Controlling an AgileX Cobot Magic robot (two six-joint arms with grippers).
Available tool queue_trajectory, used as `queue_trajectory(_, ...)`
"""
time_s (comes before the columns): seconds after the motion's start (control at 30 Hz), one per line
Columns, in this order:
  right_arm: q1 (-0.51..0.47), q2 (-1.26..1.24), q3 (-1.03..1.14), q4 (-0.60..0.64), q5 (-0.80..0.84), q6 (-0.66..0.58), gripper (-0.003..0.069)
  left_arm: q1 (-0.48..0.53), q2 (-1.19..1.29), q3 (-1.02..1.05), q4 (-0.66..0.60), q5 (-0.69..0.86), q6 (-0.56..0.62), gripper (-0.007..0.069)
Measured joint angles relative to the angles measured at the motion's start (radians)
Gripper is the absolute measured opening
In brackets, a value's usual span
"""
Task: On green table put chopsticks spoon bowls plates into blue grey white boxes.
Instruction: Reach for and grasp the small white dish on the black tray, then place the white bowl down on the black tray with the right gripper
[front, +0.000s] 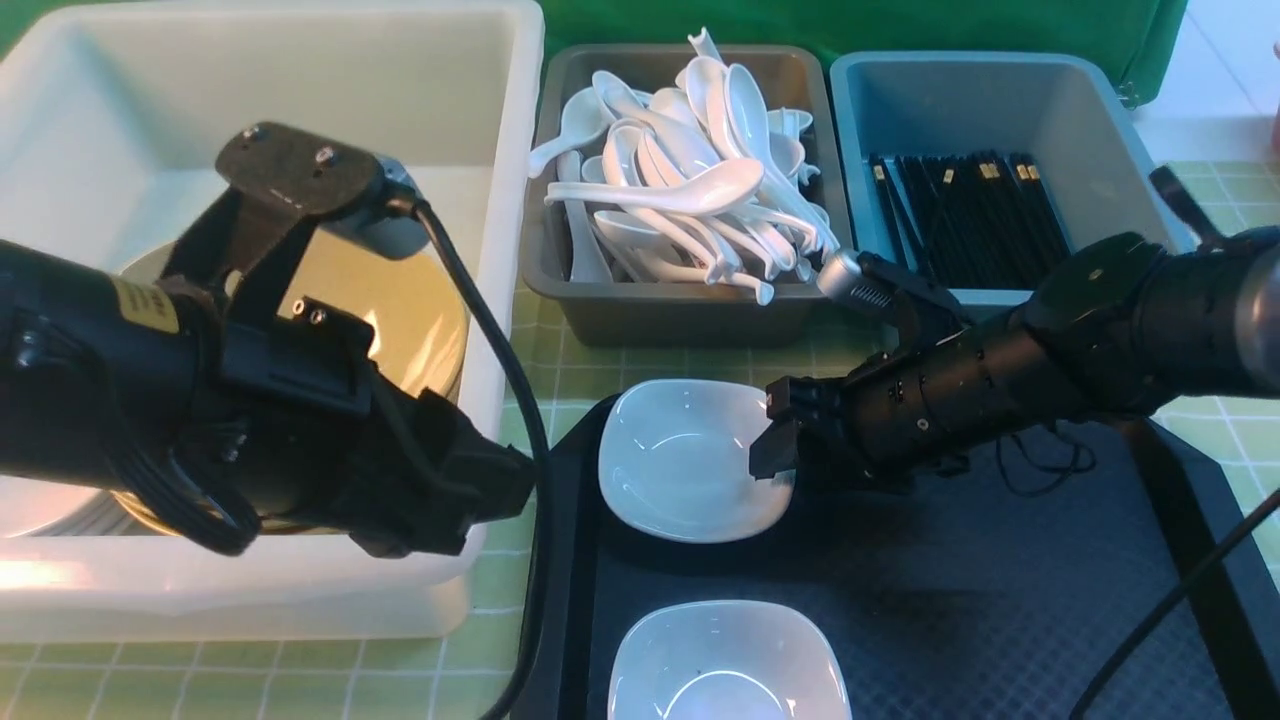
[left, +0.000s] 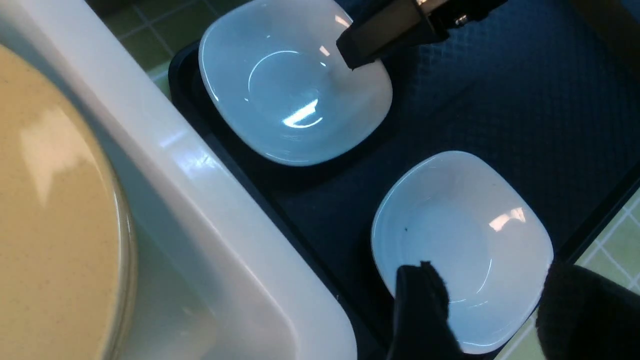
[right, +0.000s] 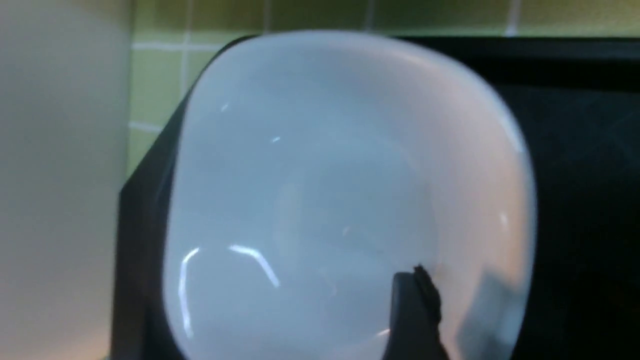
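- Two bowls lie unboxed on the black tray (front: 1000, 620): the far bowl (front: 685, 460) and the near bowl (front: 725, 665).
- Spoons (front: 690, 190) fill the grey box (front: 660, 320), chopsticks (front: 965, 215) lie in the blue box (front: 900, 100), and tan plates (front: 420, 310) sit in the white box (front: 520, 150).
- Right jaws straddle the far bowl's rim; I cannot tell if they grip it. Left jaws hang part-open and empty.

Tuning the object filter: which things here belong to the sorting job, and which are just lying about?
Job: far white bowl, near white bowl, tan plates in the white box, white spoons in the grey box, black chopsticks in the blue box, green table.
Lying about: black tray, arm cable.
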Motion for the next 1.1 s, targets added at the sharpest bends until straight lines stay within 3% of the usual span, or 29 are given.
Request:
queue_trajectory(0.17, -0.001, 0.022, -0.006, 0.022, -0.001, -0.018, 0.0311, 0.0, 0.0, 0.001, -0.002, -0.018, 0.0, 0.0166)
queue_trajectory(0.27, -0.003, 0.039, -0.01, 0.039, -0.003, -0.042, 0.0145, 0.0, 0.0, 0.001, -0.004, -0.032, 0.0, 0.0112)
queue_trajectory(0.37, -0.003, 0.04, -0.013, 0.066, 0.003, -0.06, 0.0071, 0.0, 0.0, 0.001, -0.004, -0.04, 0.0, 0.0087)
queue_trajectory(0.53, -0.003, 0.023, -0.01, 0.06, 0.021, -0.092, 0.0069, 0.0, 0.0, 0.001, -0.005, -0.041, 0.0, 0.0087)
queue_trajectory(0.8, -0.024, -0.088, 0.017, -0.064, 0.083, -0.114, 0.0049, 0.0, 0.0, 0.001, -0.018, -0.04, 0.0, 0.0087)
queue_trajectory(1.1, -0.179, -0.352, 0.318, -0.087, 0.088, -0.123, 0.005, 0.0, 0.0, 0.001, -0.036, -0.019, 0.0, 0.0087)
